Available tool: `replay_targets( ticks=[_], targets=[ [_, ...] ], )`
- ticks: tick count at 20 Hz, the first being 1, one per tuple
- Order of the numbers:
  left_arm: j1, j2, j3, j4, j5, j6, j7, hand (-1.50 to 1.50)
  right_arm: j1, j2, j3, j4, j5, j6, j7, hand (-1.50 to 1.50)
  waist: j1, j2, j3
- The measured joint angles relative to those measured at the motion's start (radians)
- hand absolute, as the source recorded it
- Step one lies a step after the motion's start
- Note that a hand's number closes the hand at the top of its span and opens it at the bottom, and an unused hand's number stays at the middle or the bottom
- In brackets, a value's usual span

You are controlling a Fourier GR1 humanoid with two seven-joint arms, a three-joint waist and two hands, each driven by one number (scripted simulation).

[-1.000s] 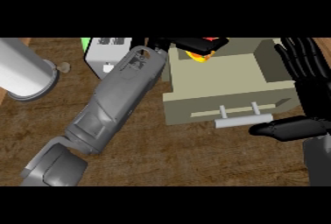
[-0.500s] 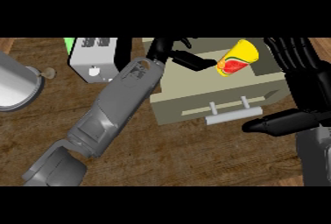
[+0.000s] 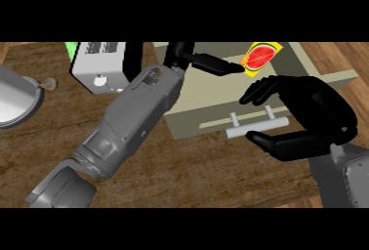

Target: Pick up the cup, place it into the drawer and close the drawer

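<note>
Dark wood-grain counter; white toaster at back; grey pot at left.

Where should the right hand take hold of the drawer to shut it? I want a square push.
Probably the pale bar handle on the drawer's front. It lies crosswise on two short posts, standing off the panel. The right hand hovers around it, fingers above and thumb below; coming from the near side, pushing at the bar's middle, seems best.
</note>
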Motion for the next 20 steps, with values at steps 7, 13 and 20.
replay_targets(
  ticks=[7,13,20],
  targets=[
    [-0.008,0.000,0.033,-0.007,0.088,0.036,-0.091,-1.50,0.042,-0.123,0.116,-0.021,0.039,0.166,0.092,-1.50,0.051,-0.018,0.000],
    [0.003,0.000,0.048,0.016,0.124,0.047,-0.137,-1.50,0.090,-0.189,0.185,-0.039,0.287,0.151,0.077,-1.50,0.115,-0.029,0.000],
    [0.063,0.004,0.070,-0.011,0.149,0.004,-0.185,-1.50,0.113,-0.161,0.279,0.174,0.586,0.016,-0.041,-1.50,0.190,-0.037,0.001]
  ],
)
